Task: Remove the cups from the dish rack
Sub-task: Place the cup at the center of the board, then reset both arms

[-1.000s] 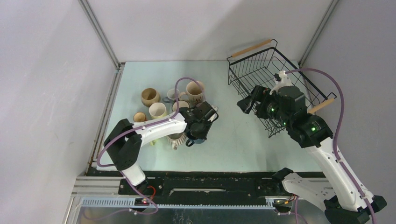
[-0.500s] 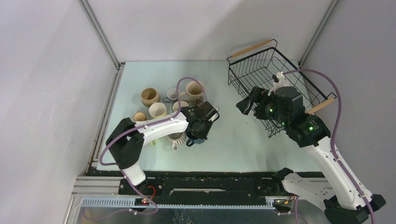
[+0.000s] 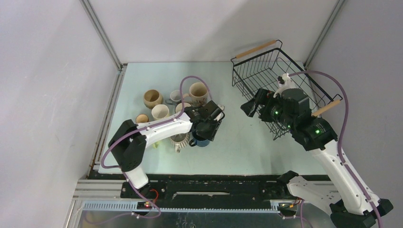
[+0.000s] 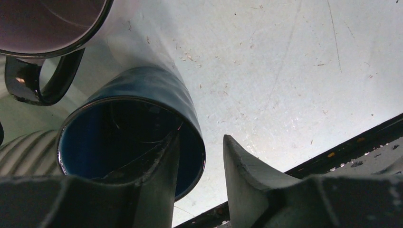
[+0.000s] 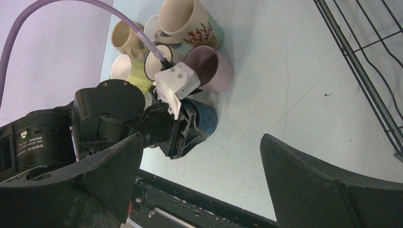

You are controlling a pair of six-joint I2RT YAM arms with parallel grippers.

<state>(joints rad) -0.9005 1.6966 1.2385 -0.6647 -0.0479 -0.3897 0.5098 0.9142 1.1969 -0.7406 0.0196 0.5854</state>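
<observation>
Dark blue glaze lines the cup [image 4: 138, 95] that the left jaws straddle: one black finger [image 4: 161, 190] reaches down inside the rim, the other [image 4: 247, 180] stands outside with bare tabletop [image 4: 285, 71] showing between it and the cup wall, so the jaws are parted and not pinching the rim. That cup stands upright on the tabletop, at the near right edge of the cluster of cups. Just beside it sit a ribbed beige cup [image 4: 23, 152] and a mauve-pink cup [image 5: 211, 66] with a glossy black handle [image 4: 43, 85]. Beyond them stand a cream mug with a red floral print [image 5: 190, 21], a white cup [image 5: 154, 28], a tan cup [image 3: 153, 98] and a pale yellow-green cup [image 3: 160, 111]; none of the cups carries readable writing. The only lettering in sight is a small white label [image 5: 35, 137] on the left arm's black housing, starting "DM-", the rest too small to read. The right jaws are spread wide with nothing between them, hanging above the tabletop between the cups and the dish rack [image 3: 247, 71]. That black wire rack, with light wooden handles [image 3: 256, 48], sits at the far right corner, well apart from the cups.
</observation>
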